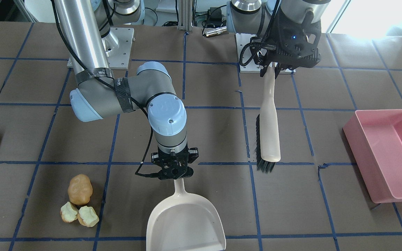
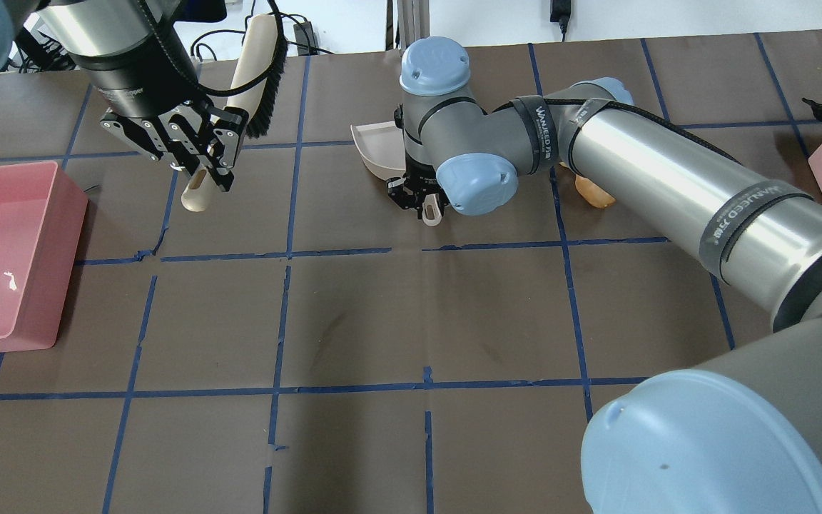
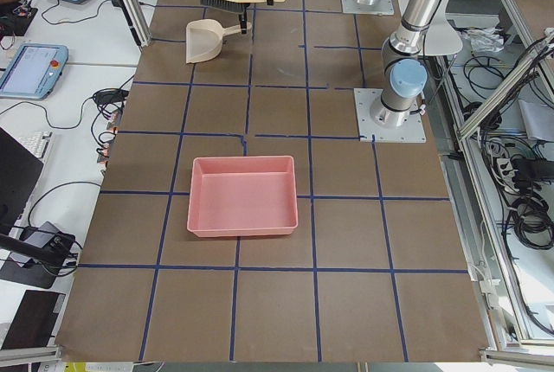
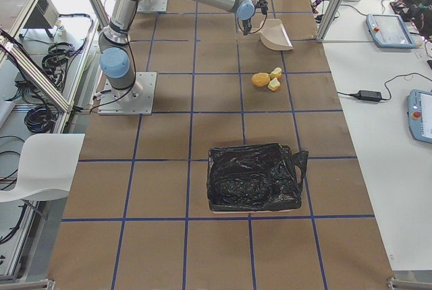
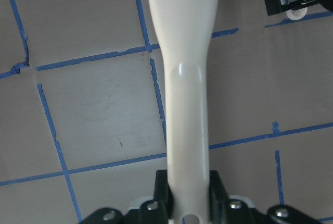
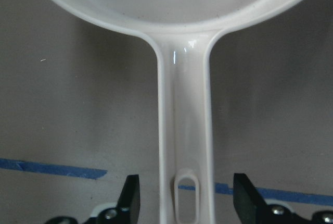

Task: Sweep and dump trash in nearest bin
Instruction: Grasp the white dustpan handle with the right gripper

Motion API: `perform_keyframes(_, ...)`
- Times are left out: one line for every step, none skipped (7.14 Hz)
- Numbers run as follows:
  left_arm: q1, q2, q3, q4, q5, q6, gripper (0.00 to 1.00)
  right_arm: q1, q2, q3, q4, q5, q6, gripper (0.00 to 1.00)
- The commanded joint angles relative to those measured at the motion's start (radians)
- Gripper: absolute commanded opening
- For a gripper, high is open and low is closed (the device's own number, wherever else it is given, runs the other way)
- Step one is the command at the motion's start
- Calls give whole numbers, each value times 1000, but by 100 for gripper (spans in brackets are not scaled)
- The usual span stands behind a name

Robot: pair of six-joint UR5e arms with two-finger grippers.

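Trash (image 1: 79, 204): clustered lower left of the front view, on the surface (image 1: 215, 87), unswept.
Left claw (image 1: 273, 69): pinching brush (image 1: 269, 139) handle, so I can sweep.
Right claw (image 1: 175, 173): spread astride dustpan (image 1: 186, 223) handle, ungripped.

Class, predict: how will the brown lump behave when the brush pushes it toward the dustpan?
The lump looks rounded and knobbly, so under the brush it will probably roll or wobble unevenly rather than slide. Two pale, bread-like chunks lie close beside it, so it may nudge them along.
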Motion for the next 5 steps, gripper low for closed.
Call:
perform_keyframes(0,0,-1,0,-3,0,2,-2,0,-1,9,1,4,7)
perform_keyframes(-1,0,-3,0,-3,0,2,-3,-3,-2,12,1,4,1)
perform_keyframes(0,3,-3,0,-1,0,2,-6,-7,-5,17,1,-2,0)
perform_keyframes(-1,-3,6,0,-10,-11,2,-32,-15,-15,38,2,-31,0)
perform_keyframes(-1,-1,4,0,-21,-11,2,-58,-36,-36,84,2,-85,0)
